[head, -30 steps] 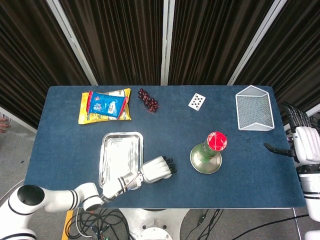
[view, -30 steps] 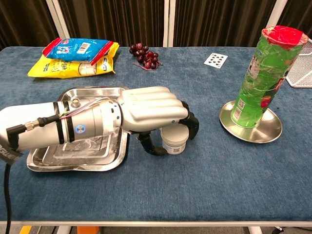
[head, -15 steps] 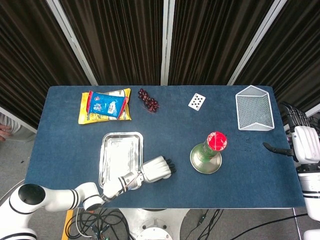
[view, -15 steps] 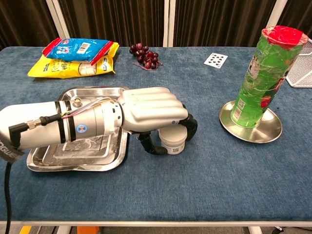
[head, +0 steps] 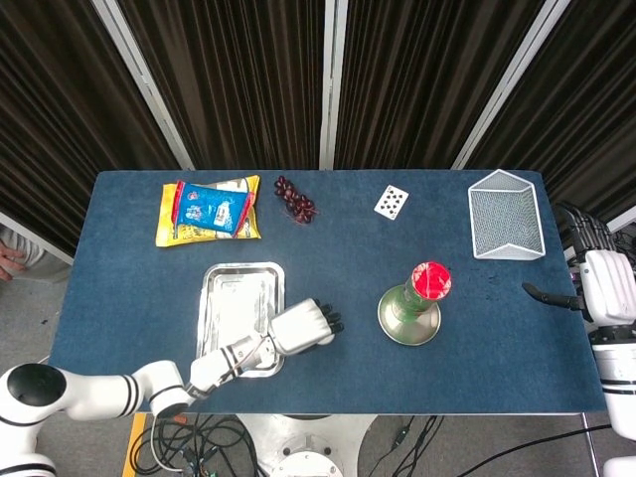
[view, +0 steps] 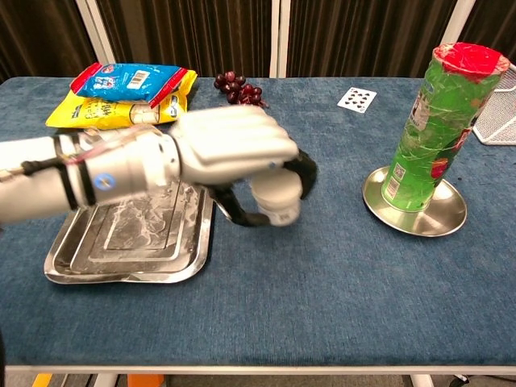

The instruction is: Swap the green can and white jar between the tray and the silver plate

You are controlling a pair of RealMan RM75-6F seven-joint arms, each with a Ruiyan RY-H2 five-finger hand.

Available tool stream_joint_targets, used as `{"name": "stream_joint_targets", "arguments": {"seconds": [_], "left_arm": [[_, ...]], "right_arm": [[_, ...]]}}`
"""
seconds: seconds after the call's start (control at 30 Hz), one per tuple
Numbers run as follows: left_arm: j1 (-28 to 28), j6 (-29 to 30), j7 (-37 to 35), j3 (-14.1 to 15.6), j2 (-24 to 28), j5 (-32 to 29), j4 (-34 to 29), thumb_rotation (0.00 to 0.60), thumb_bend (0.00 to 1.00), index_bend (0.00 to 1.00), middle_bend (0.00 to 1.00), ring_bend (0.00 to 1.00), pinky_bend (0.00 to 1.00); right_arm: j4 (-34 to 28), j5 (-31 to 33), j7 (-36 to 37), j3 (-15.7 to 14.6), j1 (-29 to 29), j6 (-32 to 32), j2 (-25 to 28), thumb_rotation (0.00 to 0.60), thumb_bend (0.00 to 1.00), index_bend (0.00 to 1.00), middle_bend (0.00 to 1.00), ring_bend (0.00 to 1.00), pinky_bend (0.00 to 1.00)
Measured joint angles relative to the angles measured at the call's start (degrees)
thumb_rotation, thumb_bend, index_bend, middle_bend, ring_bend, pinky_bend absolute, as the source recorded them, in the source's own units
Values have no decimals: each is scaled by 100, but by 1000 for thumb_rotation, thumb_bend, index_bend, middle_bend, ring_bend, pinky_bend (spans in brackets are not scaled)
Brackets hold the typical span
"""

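While your left hand [view: 230, 153] grasps the small white round jar [view: 275, 197] clear of the table beside the rectangular steel tray [view: 81, 270], the silver round plate [view: 439, 220] stays blocked by the tall green can [view: 433, 121]; your right hand [head: 608, 286] idles released, far right

The robot's left hand [view: 234, 149], which gripped the small white plastic jar [view: 274, 196], rose from the blue tablecloth and lifted the jar clear of it. Hand and jar also shifted slightly toward the rectangular silver metal tray [view: 121, 270].
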Motion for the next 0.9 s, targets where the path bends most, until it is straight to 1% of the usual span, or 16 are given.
{"name": "stream_joint_targets", "arguments": {"seconds": [0.1, 0.23, 0.33, 0.47, 0.53, 0.63, 0.67, 0.73, 0.8, 0.9], "left_arm": [[200, 63, 181, 41, 377, -206, -206, 600, 368, 475, 435, 387, 624], [541, 96, 397, 210, 782, -574, -344, 600, 368, 477, 434, 387, 624], [719, 85, 564, 317, 918, -805, -397, 600, 368, 487, 434, 387, 624], [860, 48, 724, 415, 942, -1012, -393, 600, 367, 482, 432, 385, 623], [889, 62, 772, 425, 898, -1031, -328, 600, 359, 449, 413, 366, 616], [931, 147, 872, 427, 844, -1012, -258, 600, 308, 293, 297, 234, 542], [939, 157, 864, 425, 844, -1011, -259, 600, 291, 224, 240, 179, 501], [949, 158, 844, 419, 862, -1013, -280, 600, 274, 130, 153, 111, 442], [963, 158, 904, 409, 897, -1040, -328, 600, 262, 85, 100, 78, 405], [989, 127, 1099, 388, 992, -1199, -485, 600, 243, 70, 89, 66, 381]], "right_arm": [[-14, -8, -10, 3, -6, 11, -5, 600, 22, 0, 37, 0, 53], [-31, -15, -50, 5, -4, 13, -21, 600, 23, 0, 37, 0, 53], [-44, -9, -90, 6, 7, -4, -35, 600, 22, 0, 37, 0, 53], [-80, 21, -156, 21, 23, -23, -43, 600, 23, 0, 37, 0, 53], [-96, 35, -170, 31, 22, -18, -43, 600, 23, 0, 38, 0, 53], [-115, 45, -187, 39, 12, -5, -33, 600, 22, 0, 38, 0, 53], [-117, 48, -186, 41, 8, -1, -30, 600, 22, 0, 38, 0, 53], [-115, 55, -181, 42, 1, 2, -29, 600, 21, 0, 37, 0, 53], [-105, 58, -171, 44, -6, 7, -36, 600, 21, 0, 37, 0, 53], [-86, 59, -154, 42, -11, 4, -45, 600, 20, 0, 37, 0, 53]]}}
